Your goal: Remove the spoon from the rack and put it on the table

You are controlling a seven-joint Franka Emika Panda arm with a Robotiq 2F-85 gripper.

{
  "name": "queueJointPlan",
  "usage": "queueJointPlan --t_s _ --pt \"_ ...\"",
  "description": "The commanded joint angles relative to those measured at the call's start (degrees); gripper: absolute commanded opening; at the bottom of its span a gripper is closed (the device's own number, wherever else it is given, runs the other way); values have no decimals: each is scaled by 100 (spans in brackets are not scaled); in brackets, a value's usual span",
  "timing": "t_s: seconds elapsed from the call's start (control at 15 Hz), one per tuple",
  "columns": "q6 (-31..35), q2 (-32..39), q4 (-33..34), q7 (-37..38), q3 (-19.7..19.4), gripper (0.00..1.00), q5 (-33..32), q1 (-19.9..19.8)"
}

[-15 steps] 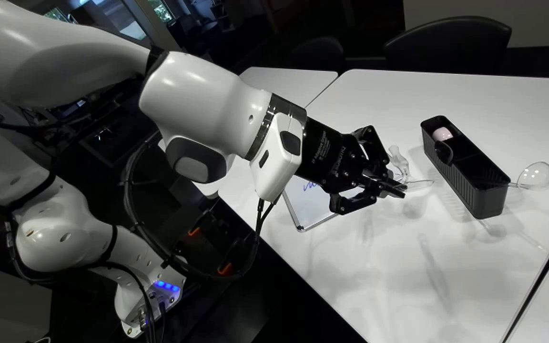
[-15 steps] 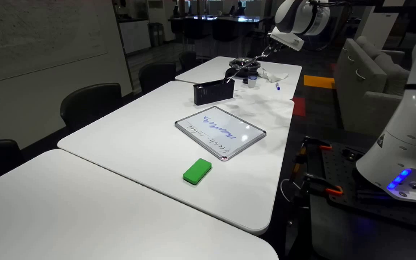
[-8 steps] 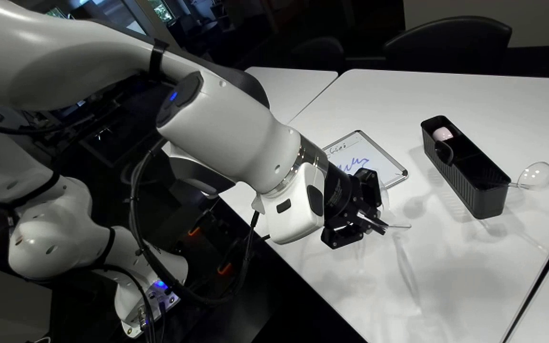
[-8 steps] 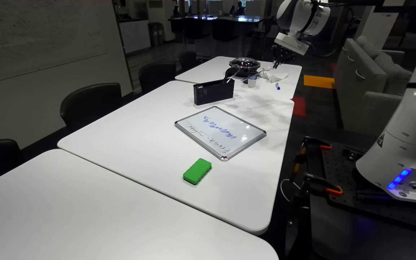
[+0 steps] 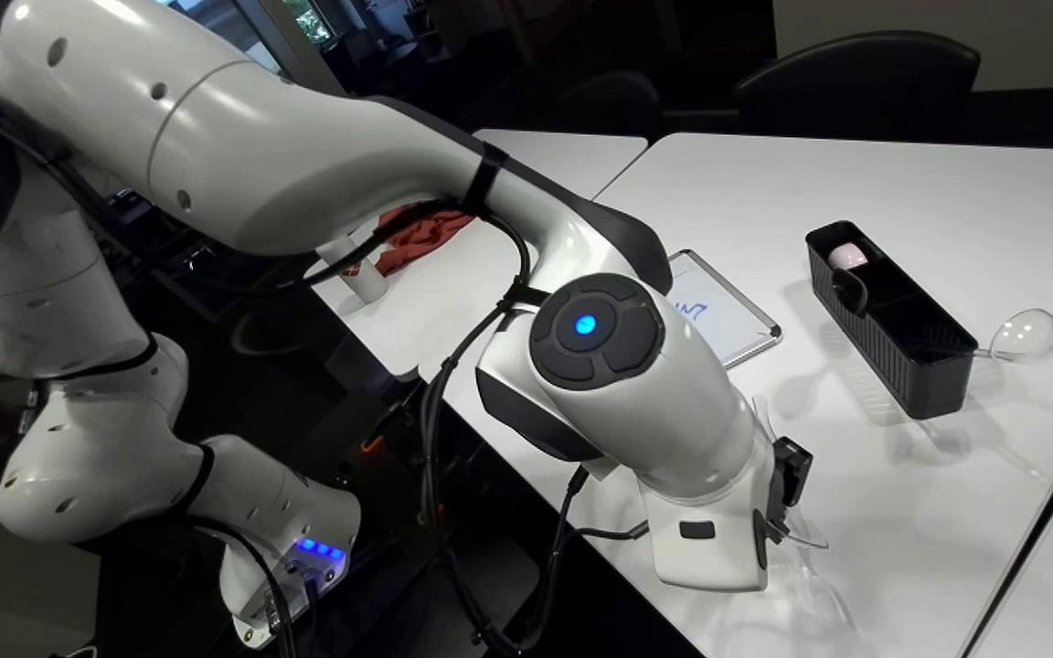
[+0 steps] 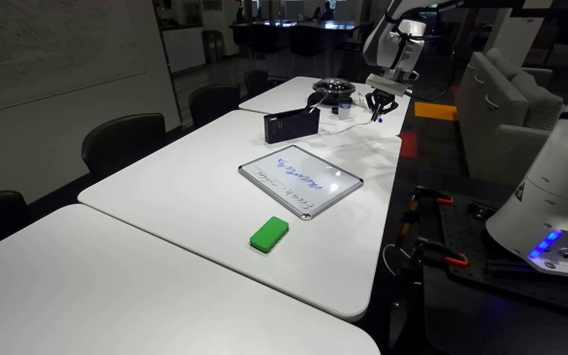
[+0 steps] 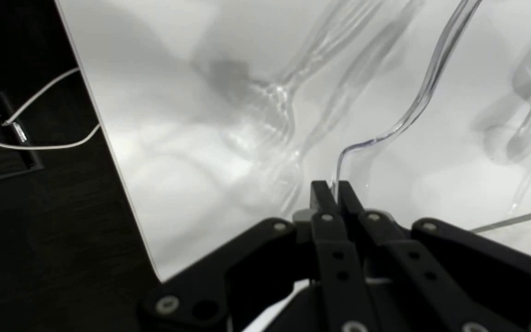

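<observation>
A slim, shiny grey, see-through spoon with a thin curved stem (image 7: 427, 92) is held outside the long, narrow, ribbed black rack (image 5: 883, 355) and apart from it, clamped between the fingertips of the black two-fingered gripper (image 7: 337, 191). In the wrist view the spoon's far end is cut off at the top edge, leaving its bowl unidentifiable; of the rack, only a dark corner enters. Pale streaks (image 7: 270, 120) on the side of the spoon away from the rack cannot be sorted into shadow, reflection or clear material. In an exterior view the white arm (image 5: 691, 411) covers most of the gripper and part of the white-faced, silver-framed whiteboard with blue scribbles (image 5: 729, 322), which lies near the rack. The rack's dark interior is hard to read; a pale pink rounded object (image 5: 848, 256) shows at one end. The spoon's stem bends sharply just past the fingertips, then sweeps in a glossy curve with dark edges, white highlights and a violet tint at the bend. Whether it touches the smooth white sectioned table (image 5: 901, 530) beside the rack cannot be told.
</observation>
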Motion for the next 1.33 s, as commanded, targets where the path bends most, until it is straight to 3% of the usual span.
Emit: queueJointPlan --t_s 0.0,0.27,0.33,0.47,1.0,1.27 --pt "-684 825 974 370 283 1 -220 -556" --pt "-1109 1015 1468 65 621 4 -179 -1058" --pt "-1153 969 1499 -29 695 31 -173 -1134" --pt "-1193 738 1425 -242 817 38 -206 -1220" --pt "-671 -806 325 -1074 868 98 -666 -888" --pt "-114 -1786 -330 -1522 901 100 -674 -622"
